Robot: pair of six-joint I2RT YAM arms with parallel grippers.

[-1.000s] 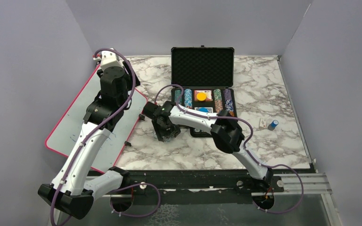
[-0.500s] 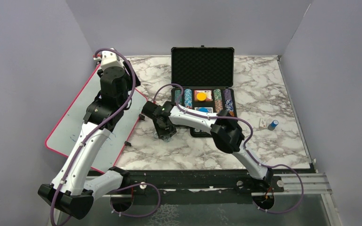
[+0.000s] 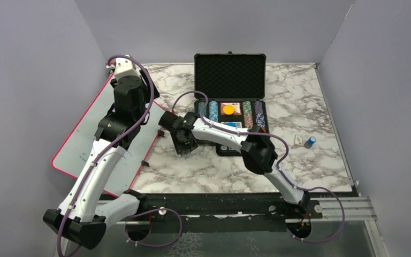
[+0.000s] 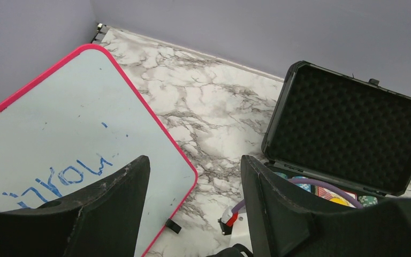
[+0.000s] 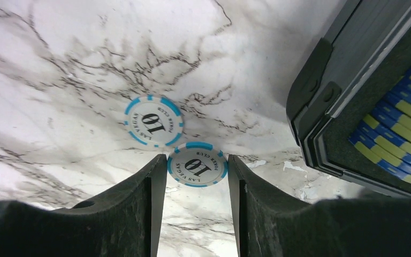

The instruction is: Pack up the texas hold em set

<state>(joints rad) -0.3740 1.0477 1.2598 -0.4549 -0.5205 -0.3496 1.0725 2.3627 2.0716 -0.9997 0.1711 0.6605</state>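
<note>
Right tool (image 5: 197,159) shifted left, chip (image 5: 197,167) pinched (hidden from above).

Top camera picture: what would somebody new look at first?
Probably the open black case at the back of the marble table, with rows of colourful chips inside. Next, the right gripper just left of it, pinching a blue-and-white chip marked 10, with a twin chip lying on the table beside it. The big red-edged whiteboard on the left stands out too.
</note>
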